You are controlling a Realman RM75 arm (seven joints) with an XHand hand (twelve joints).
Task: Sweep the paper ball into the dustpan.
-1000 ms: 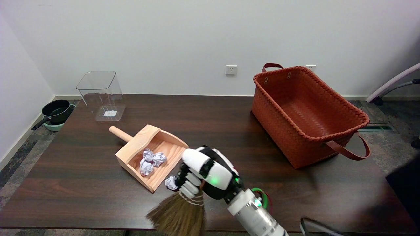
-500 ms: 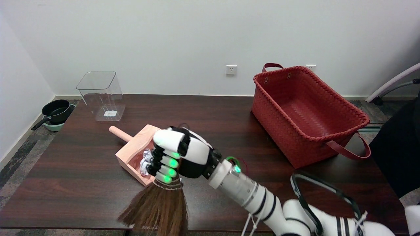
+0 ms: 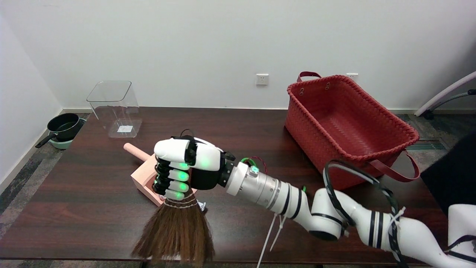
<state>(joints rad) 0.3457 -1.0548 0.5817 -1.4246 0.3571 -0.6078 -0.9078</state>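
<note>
My right hand (image 3: 183, 169) grips the handle of a small brown broom (image 3: 174, 232), whose bristles fan out downward toward the table's near edge. The hand hangs in front of the wooden dustpan (image 3: 145, 178), hiding most of its tray and whatever lies in it. Only the dustpan's round handle (image 3: 133, 150) and left wall show. A small bit of white paper ball (image 3: 202, 206) peeks out at the right of the broom's neck, on the table just outside the dustpan's mouth.
A red woven basket (image 3: 347, 128) with strap handles stands at the right back. A clear plastic bin (image 3: 113, 108) sits at the back left. On the floor left of the table lies a black pan (image 3: 64, 126). Loose cables (image 3: 349, 186) trail along my arm.
My right hand has swept left with the broom, from the dustpan's mouth to over its tray. The paper balls in the tray are now hidden behind the hand.
</note>
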